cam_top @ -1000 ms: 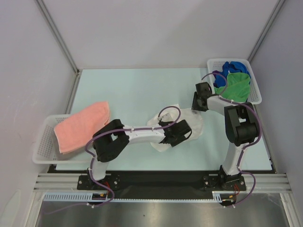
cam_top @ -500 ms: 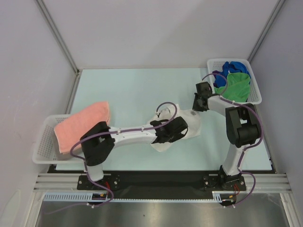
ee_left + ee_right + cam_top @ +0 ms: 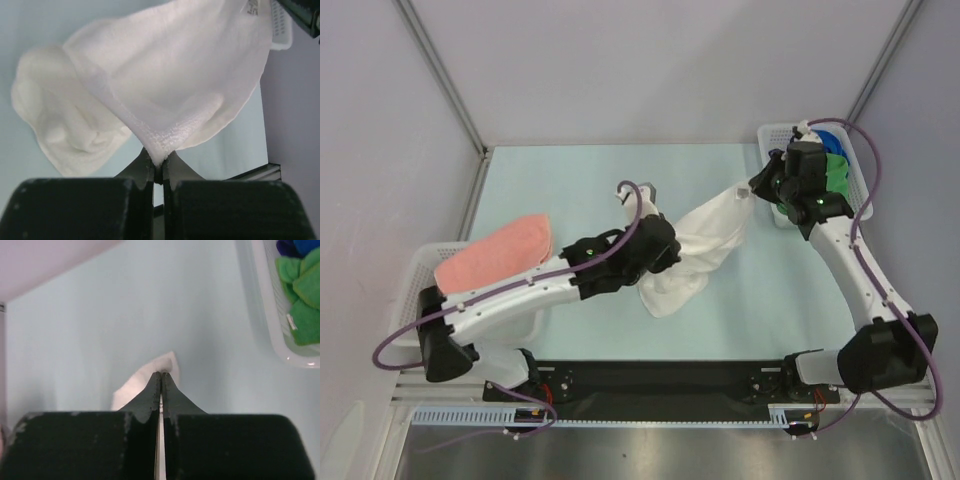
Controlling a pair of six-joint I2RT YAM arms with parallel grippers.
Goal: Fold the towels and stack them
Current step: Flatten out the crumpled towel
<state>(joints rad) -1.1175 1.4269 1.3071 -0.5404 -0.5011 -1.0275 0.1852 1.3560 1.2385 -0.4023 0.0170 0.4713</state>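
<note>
Pale mint surface, smooth and matte, carries a white towel [image 3: 170,75] of nubby terry at its middle, one end slumped, the other lifted. The left hand [image 3: 157,170] pinches a stitched hem corner. The right hand [image 3: 161,380] pinches the corner by a small tag [image 3: 252,6] (print unreadable). A green towel [image 3: 305,300] and a blue towel [image 3: 310,246] lie crumpled in a lattice basket [image 3: 272,325] at the far right corner.

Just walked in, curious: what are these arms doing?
Both arms hold one white towel: the left gripper and right gripper each pinch an edge, stretching it, its other end bunched on the table. A pink towel lies on the left basket; a green towel and a blue towel sit in the right basket.
</note>
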